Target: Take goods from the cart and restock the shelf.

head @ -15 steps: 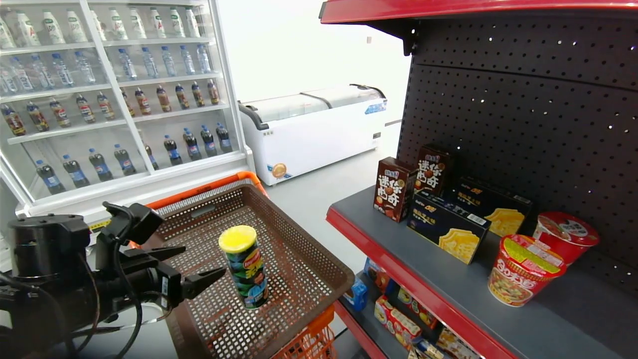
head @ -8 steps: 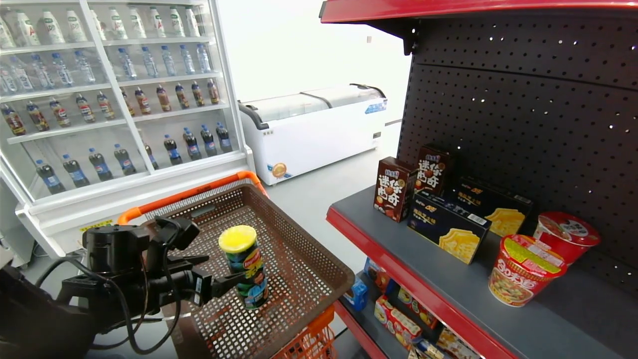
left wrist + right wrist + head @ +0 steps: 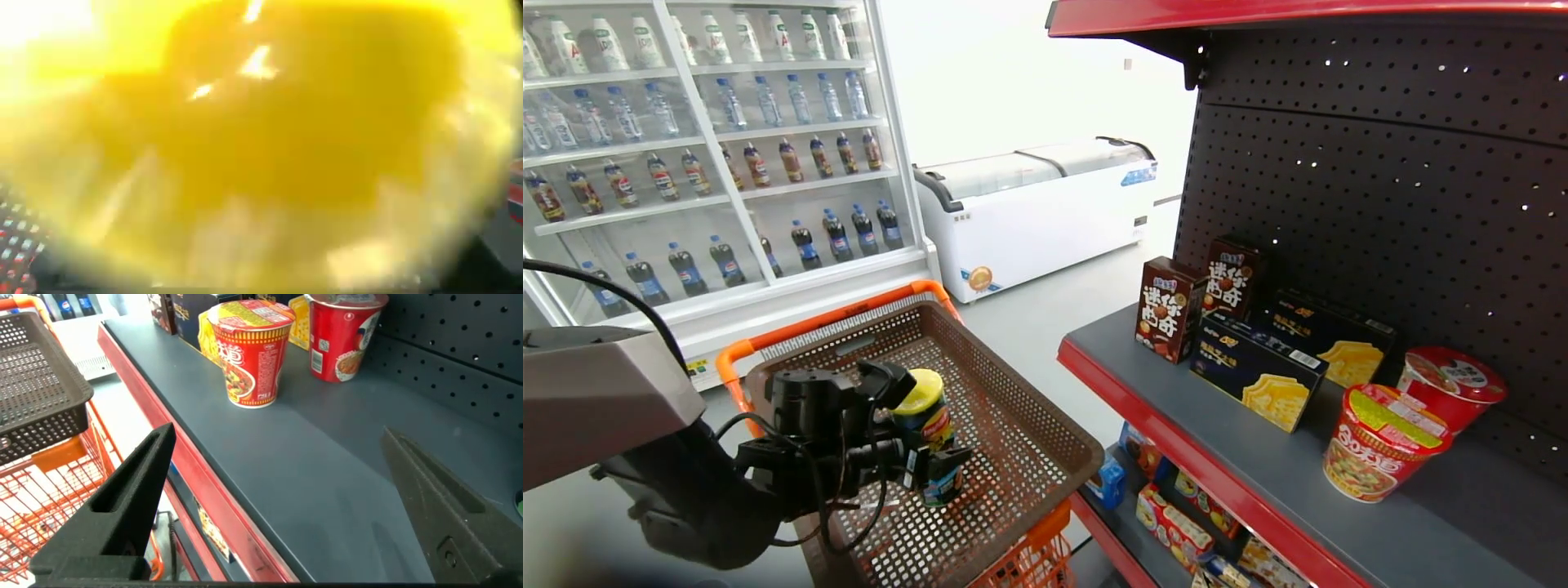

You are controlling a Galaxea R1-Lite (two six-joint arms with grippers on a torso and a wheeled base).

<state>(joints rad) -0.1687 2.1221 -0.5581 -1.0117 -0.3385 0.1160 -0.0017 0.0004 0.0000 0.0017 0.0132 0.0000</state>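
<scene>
pick step in hand: left gripper [image 3: 941, 457] at the can [image 3: 923, 406] in the cart basket [image 3: 1045, 425].
the can stands upright near the basket's middle, yellow lid up. the left gripper is level with its lower body; i cannot tell whether it grips it. the right gripper [image 3: 282, 486] hangs wide apart, holding nothing, over bare shelf [image 3: 327, 457] near two noodle cups [image 3: 247, 351]. in my judgement the next move calls for a confirmed clamp, then a straight lift clear of the basket wall.
</scene>
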